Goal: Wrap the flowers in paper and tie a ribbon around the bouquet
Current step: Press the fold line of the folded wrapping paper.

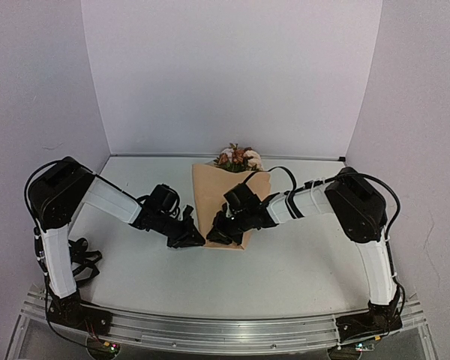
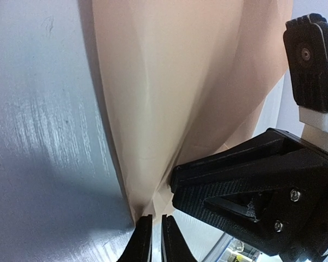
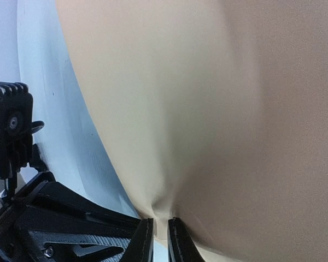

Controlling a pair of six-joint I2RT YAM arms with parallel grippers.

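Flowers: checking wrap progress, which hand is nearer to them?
Right. Both grip the paper at its tip; the right hand sits almost in line with the flowers, the left hand off to their left.

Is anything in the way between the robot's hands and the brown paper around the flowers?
Nothing visible. The left hand and the right hand both pinch the tan kraft paper at its narrow near end.

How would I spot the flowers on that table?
Start at the far edge of the table. A tan paper cone lies there, wide end toward the wall. The flowers poke out of that end, the only pink, cream and green cluster.
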